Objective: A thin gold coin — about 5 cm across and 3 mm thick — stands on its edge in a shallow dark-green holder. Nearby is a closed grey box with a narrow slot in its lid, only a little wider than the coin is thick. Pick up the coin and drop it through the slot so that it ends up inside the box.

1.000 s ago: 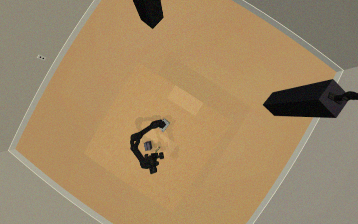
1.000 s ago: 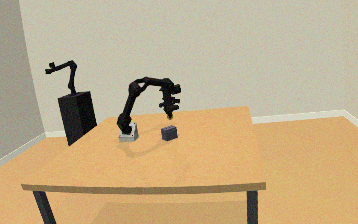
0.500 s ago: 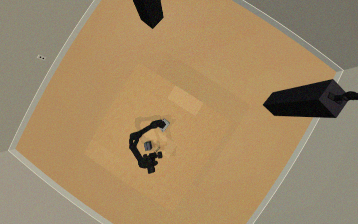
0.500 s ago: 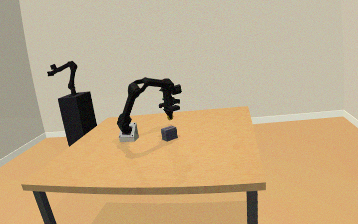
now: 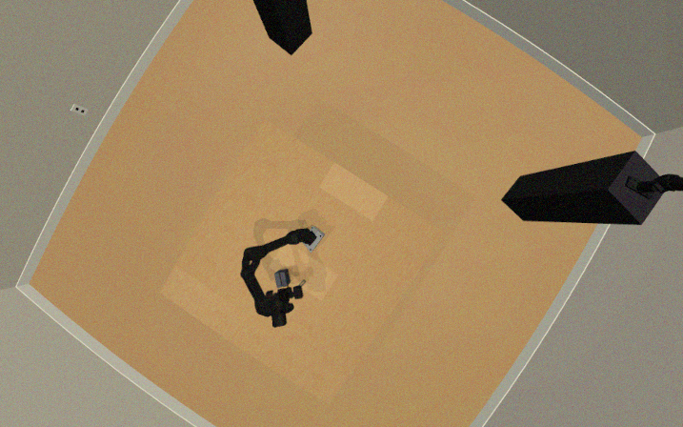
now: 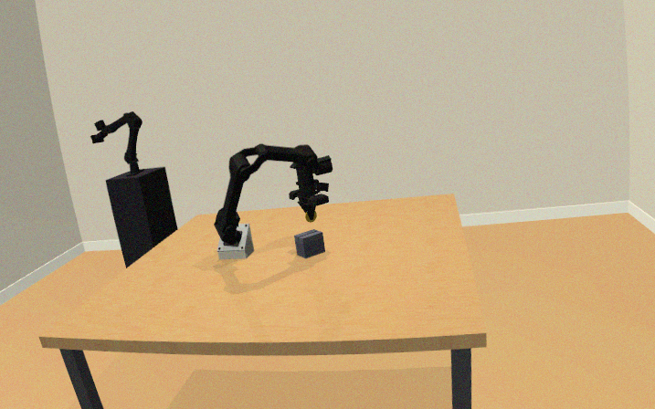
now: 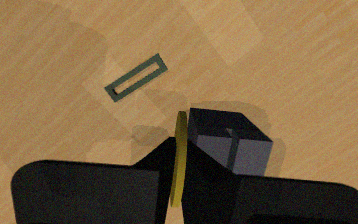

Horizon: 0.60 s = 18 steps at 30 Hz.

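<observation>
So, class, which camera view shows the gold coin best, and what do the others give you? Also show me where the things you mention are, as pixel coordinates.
The wrist view: the gold coin (image 6: 311,216) (image 7: 180,150) appears large there, nearly edge-on, pinched between the fingers. The exterior view shows it only as a small disc at the fingertips, above the grey box (image 5: 281,278) (image 6: 310,244) (image 7: 254,154). In the top view I can't make it out.

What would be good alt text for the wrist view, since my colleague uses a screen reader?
Gripper holding a gold coin edge-on, partly in front of a grey slotted box; a green holder lies on the wooden surface beyond.
</observation>
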Tool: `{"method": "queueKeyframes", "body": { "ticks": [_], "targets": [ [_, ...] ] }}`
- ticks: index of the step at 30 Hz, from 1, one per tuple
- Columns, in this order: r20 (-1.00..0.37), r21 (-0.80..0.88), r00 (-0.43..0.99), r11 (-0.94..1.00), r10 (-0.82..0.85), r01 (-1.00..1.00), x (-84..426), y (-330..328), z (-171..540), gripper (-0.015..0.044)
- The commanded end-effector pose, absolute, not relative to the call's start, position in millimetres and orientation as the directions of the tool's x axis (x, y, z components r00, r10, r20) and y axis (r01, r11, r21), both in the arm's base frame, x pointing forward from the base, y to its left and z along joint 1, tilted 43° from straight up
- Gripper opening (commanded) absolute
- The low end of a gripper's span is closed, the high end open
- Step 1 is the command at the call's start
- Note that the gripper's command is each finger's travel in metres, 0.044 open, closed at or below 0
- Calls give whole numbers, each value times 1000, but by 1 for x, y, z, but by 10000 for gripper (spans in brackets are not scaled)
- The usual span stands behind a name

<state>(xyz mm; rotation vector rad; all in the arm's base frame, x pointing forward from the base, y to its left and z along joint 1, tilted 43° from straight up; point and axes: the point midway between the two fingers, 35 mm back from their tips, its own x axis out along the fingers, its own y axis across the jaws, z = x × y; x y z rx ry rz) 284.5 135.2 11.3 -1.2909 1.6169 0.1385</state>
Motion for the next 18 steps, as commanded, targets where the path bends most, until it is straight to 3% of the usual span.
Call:
{"method": "queueKeyframes", "body": {
  "ticks": [1, 18],
  "targets": [
    [-743, -470, 95, 415, -663, -779, 286, 127, 20, 0],
    [-739, -473, 95, 413, -667, -778, 291, 93, 49, 0]
  ]
}}
